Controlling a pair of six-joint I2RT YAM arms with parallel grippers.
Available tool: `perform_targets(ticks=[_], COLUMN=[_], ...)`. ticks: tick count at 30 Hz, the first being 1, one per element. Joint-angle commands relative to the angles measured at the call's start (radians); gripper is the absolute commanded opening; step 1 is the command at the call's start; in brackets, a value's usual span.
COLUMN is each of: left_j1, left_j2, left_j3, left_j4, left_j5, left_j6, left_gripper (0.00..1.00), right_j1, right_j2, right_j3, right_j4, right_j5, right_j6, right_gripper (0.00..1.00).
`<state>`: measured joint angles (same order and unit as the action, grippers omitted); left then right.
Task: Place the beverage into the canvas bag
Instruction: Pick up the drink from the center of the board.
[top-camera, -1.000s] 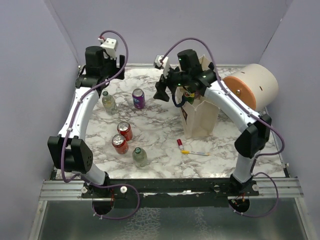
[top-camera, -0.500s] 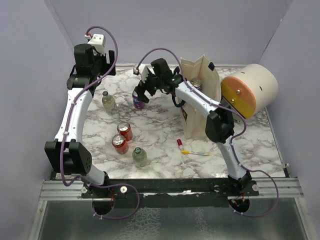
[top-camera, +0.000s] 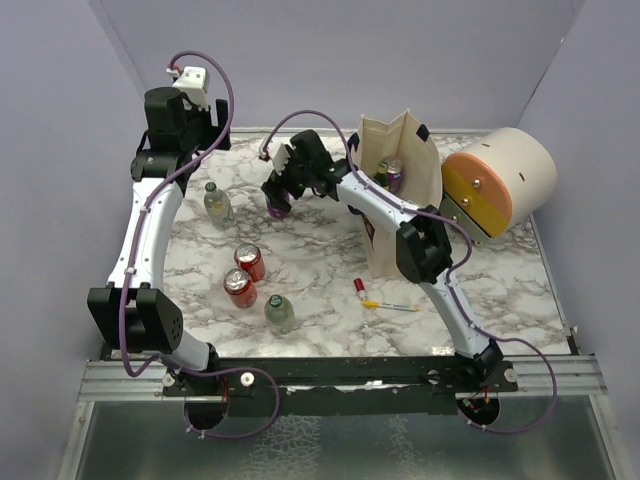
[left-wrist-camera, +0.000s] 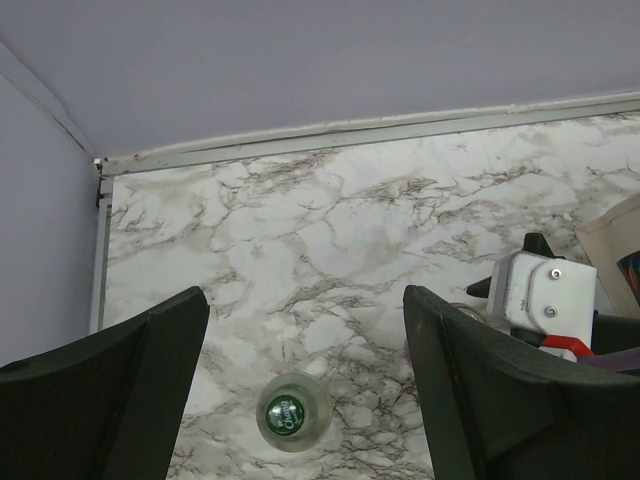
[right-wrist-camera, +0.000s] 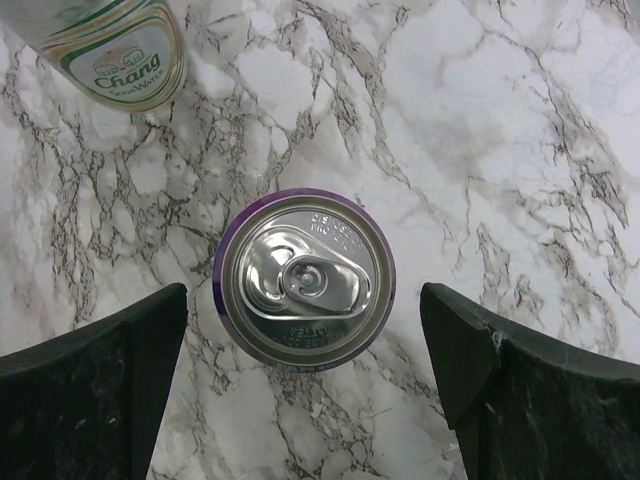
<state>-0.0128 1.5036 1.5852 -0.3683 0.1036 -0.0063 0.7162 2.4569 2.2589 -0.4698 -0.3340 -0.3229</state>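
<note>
Now R hand (right-wrist-camera: 302, 292) hangs released, fingers (right-wrist-camera: 100, 380) either side of purple can (right-wrist-camera: 304, 279) w/o touching; canvas bag (top-camera: 385, 255) upright at can's 3 o'clock. L hand (left-wrist-camera: 305, 297) released too, above green bottle (left-wrist-camera: 292, 412).

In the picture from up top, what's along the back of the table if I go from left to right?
Green-capped bottle → purple can → canvas bag → cream-and-orange drum.
</note>
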Motion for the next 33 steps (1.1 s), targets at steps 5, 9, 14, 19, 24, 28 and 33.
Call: perform_targets(ticks=[5, 9, 14, 19, 24, 28, 33], left_j1=[0.010, 0.010, 0.010, 0.009, 0.010, 0.008, 0.008], left_j2=[-0.029, -0.027, -0.021, -0.015, -0.011, -0.003, 0.014], left_j3=[-0.005, -0.005, -0.001, 0.002, 0.003, 0.009, 0.030], left_j4=[0.026, 0.026, 0.031, 0.037, 0.056, 0.069, 0.072], left_j5=[0.039, 0.046, 0.054, 0.060, 0.088, 0.126, 0.138], left_j6=[-0.008, -0.009, -0.012, -0.014, -0.018, -0.022, -0.038], left_gripper=[0.82, 0.81, 0.81, 0.81, 0.81, 0.81, 0.81], right_j1=[0.017, 0.018, 0.019, 0.019, 0.019, 0.019, 0.018], right_j2=[0.080, 0.093, 0.106, 0.099, 0.058, -0.010, -0.128], right_j3=[0.085, 0.095, 0.104, 0.100, 0.088, 0.081, 0.059], right_j4=[0.071, 0.094, 0.105, 0.104, 0.092, 0.079, 0.055], right_j5=[-0.021, -0.030, -0.032, -0.036, -0.046, -0.067, -0.124], right_j6=[-0.001, 0.003, 0.009, 0.015, 0.003, 0.000, 0.018], right_gripper=[1.00, 0.97, 0.85, 0.72, 0.56, 0.47, 0.40])
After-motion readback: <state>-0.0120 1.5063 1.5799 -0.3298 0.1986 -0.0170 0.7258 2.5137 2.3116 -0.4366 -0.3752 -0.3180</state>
